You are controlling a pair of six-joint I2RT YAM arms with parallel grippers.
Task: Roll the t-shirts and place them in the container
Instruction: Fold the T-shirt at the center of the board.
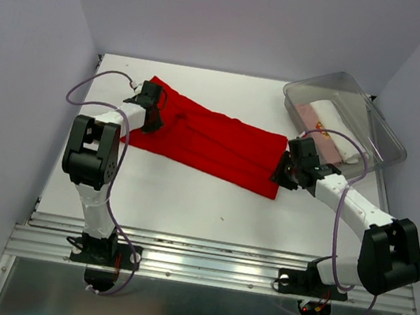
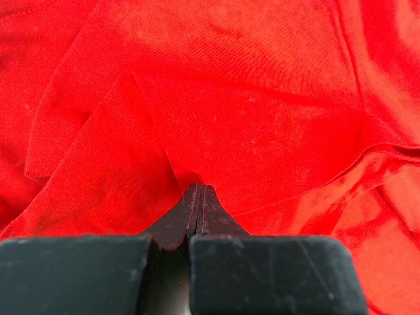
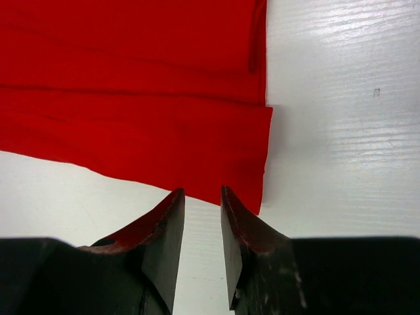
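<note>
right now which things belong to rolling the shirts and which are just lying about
Job: red t-shirt; left gripper shut on it; right gripper open by its corner; white roll; pink roll.
Just there: clear bin holding the rolls; table.

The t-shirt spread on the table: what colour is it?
The t-shirt is plain bright red; the top view shows it best.

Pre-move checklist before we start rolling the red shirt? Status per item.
1. Left gripper shut on the red t-shirt at its end: ok.
2. Right gripper gripping cloth: not ok; jaws open, nothing between them, shirt corner just beyond the fingertips.
3. Shirt folded into a flat strip: ok.
4. Left grip catches every layer: cannot tell.
5. Clear bin apart from the shirt: ok.
</note>
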